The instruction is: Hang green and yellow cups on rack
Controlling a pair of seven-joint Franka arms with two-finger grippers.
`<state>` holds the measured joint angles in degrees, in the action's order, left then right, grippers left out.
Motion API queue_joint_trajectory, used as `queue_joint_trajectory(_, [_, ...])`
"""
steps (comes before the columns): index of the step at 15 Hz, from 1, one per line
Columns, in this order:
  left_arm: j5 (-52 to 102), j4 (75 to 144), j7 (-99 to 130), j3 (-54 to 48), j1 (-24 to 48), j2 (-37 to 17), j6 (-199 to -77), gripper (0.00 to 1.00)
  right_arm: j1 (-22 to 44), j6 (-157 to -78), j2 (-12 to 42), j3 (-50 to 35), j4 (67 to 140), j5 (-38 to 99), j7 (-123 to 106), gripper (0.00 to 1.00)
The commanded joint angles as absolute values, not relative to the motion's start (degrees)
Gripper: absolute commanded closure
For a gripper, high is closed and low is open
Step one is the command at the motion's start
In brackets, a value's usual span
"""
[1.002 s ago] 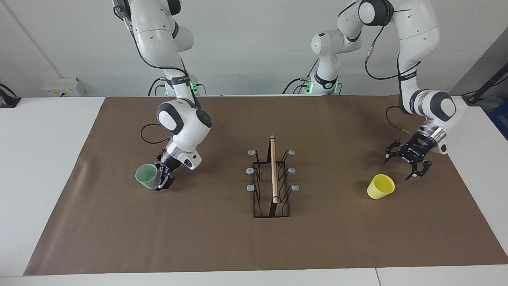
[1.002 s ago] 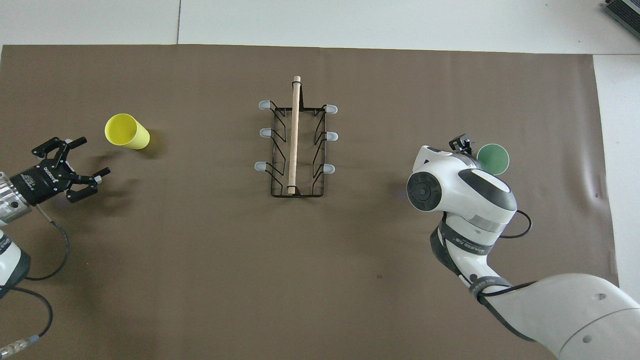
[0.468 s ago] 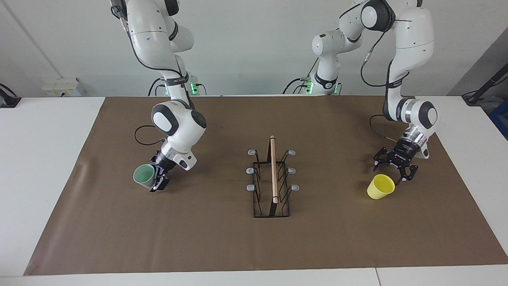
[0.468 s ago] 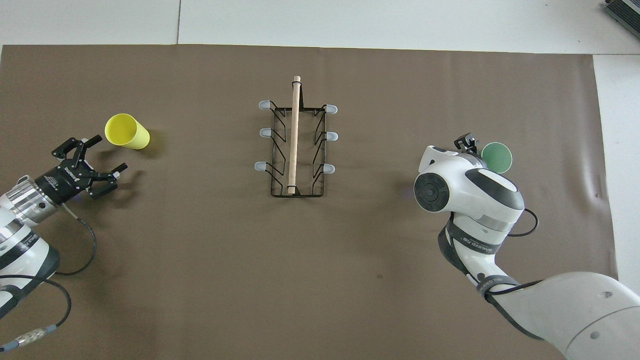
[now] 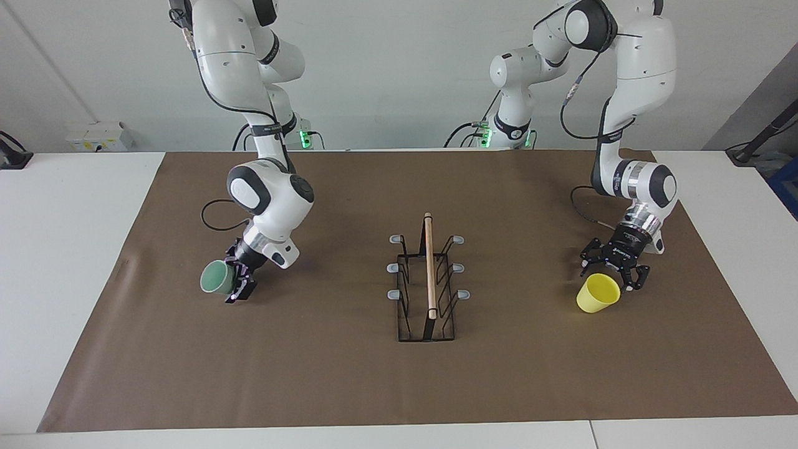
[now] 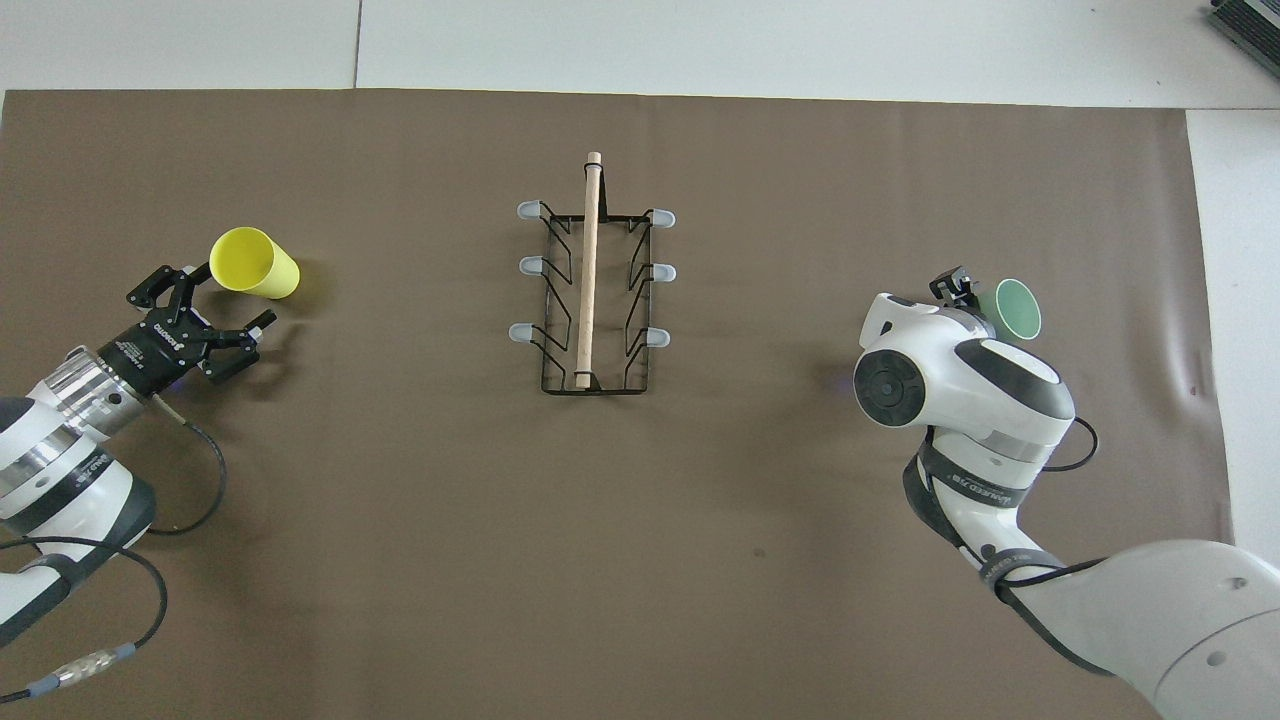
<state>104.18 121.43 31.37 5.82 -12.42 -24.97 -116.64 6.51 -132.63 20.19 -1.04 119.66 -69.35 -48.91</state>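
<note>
The black wire rack (image 5: 429, 268) with its wooden rod stands mid-mat, also in the overhead view (image 6: 590, 270), with bare prongs. The yellow cup (image 5: 598, 294) stands upright toward the left arm's end, also seen from overhead (image 6: 253, 263). My left gripper (image 5: 610, 277) is open, low over the mat, its fingers spread just at the cup's robot-side; it also shows from overhead (image 6: 228, 300). My right gripper (image 5: 240, 285) is open, just starting to close on the pale green cup (image 5: 215, 277) (image 6: 1018, 308), which is tilted on the mat toward the right arm's end.
A brown mat (image 5: 349, 380) covers the white table (image 5: 62, 249). A small white box (image 5: 100, 134) sits at the wall by the right arm's end. A dark device (image 6: 1250, 25) lies off the mat's corner.
My left gripper has swung in from the left arm's end of the table and dropped to the yellow cup. My right gripper has pushed the green cup toward the right arm's end, tilting it more.
</note>
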Motion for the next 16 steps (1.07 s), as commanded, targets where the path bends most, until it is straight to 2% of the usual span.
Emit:
queue_joint_trajectory(1, [106.3, 120.1, 30.1, 4.5, -13.0, -26.6, -118.5, 0.00, 4.8, -134.4, 20.4, -1.5, 120.1, -71.8, -47.4, 1.00])
queue_joint_trajectory(11, [108.9, 117.5, 28.6, 1.9, -12.8, -28.2, -121.0, 0.00, 3.9, -136.2, 20.7, -1.6, 119.6, -73.5, -49.7, 1.00])
queue_joint_trajectory(16, [110.0, 116.7, 27.3, 0.1, -13.0, -28.8, -123.6, 0.00, 3.6, -136.4, 19.3, -1.7, 119.0, -66.6, -49.6, 1.00])
